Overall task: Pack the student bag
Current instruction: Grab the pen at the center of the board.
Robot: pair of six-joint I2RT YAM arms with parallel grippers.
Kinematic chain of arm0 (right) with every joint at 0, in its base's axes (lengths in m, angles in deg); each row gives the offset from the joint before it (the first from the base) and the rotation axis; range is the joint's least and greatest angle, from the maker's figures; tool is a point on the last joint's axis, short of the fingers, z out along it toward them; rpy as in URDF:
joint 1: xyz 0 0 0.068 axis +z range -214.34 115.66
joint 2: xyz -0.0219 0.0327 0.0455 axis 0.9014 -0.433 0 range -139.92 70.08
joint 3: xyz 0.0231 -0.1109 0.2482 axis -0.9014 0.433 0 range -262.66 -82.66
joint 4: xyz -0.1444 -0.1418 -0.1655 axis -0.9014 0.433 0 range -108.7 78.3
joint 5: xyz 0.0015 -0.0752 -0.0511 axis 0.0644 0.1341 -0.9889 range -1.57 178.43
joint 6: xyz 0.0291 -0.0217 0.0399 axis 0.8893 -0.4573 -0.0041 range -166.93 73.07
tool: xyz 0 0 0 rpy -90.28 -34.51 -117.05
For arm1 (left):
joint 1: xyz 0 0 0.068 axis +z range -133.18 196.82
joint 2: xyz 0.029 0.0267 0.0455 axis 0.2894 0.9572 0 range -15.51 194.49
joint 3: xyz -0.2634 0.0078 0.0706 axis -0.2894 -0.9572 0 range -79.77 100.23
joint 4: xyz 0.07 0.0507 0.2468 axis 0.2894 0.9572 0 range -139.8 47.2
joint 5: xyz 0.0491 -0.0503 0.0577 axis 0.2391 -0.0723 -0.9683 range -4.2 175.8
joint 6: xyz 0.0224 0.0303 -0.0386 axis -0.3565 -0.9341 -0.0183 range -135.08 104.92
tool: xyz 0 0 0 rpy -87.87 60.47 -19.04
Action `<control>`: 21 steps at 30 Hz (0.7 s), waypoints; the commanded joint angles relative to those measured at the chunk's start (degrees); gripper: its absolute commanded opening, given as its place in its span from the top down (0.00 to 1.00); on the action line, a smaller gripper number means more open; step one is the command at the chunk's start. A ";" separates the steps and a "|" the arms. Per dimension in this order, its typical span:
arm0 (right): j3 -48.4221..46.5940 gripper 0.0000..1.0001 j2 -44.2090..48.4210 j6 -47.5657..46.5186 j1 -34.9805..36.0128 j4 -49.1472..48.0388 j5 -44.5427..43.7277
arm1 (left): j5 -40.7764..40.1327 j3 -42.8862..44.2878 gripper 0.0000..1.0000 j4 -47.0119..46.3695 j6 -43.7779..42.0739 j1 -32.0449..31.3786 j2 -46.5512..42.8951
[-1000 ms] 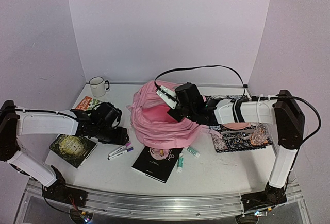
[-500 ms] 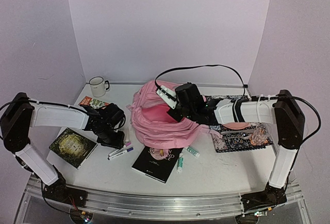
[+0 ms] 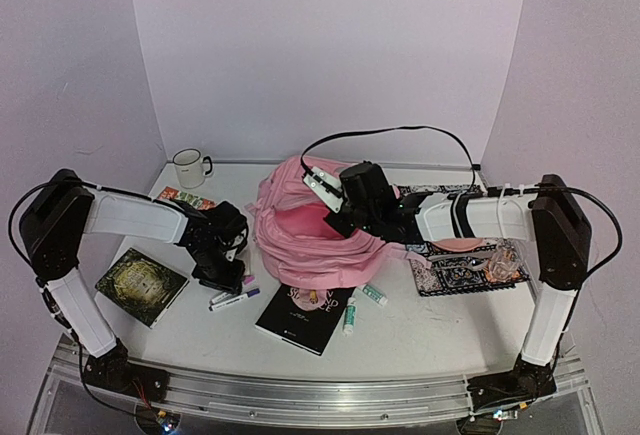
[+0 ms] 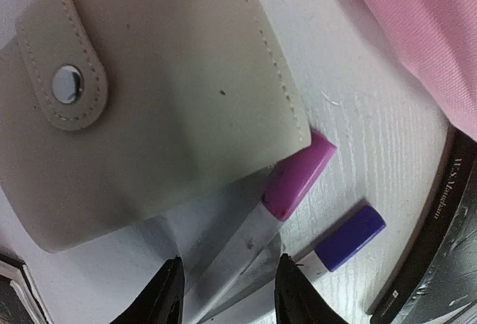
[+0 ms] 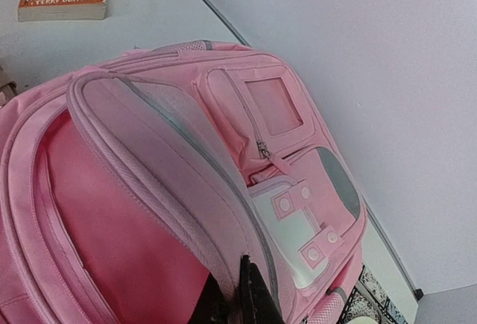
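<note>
Swung in from the left to just beside the student bag (image 3: 310, 245) at mid-table, narrowing the left gripper (image 4: 229, 279) astride the pink-capped marker (image 4: 298, 175) (clamped yet, can't tell), with the right gripper (image 5: 242, 294) pinched on the bag's open flap, so likely a first pick.

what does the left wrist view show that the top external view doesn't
Only the left wrist: a beige wallet with a snap button. Only the top external: the mug, the orange-covered book and the right gripper. Both: the pink-capped marker, the purple-capped marker, the student bag and the black book.
</note>
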 commanded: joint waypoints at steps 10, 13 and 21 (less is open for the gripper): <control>-0.18 1.00 2.45 1.53 -0.31 -4.97 -0.30 | 1.29 3.31 0.79 4.74 -2.60 0.02 4.86; -0.08 1.00 2.55 1.54 -0.30 -5.05 -0.17 | 0.67 3.68 0.87 4.95 -2.68 0.02 3.75; 0.00 1.00 2.95 1.68 -0.30 -5.14 0.18 | 0.21 4.95 0.95 4.90 -2.35 0.08 -2.08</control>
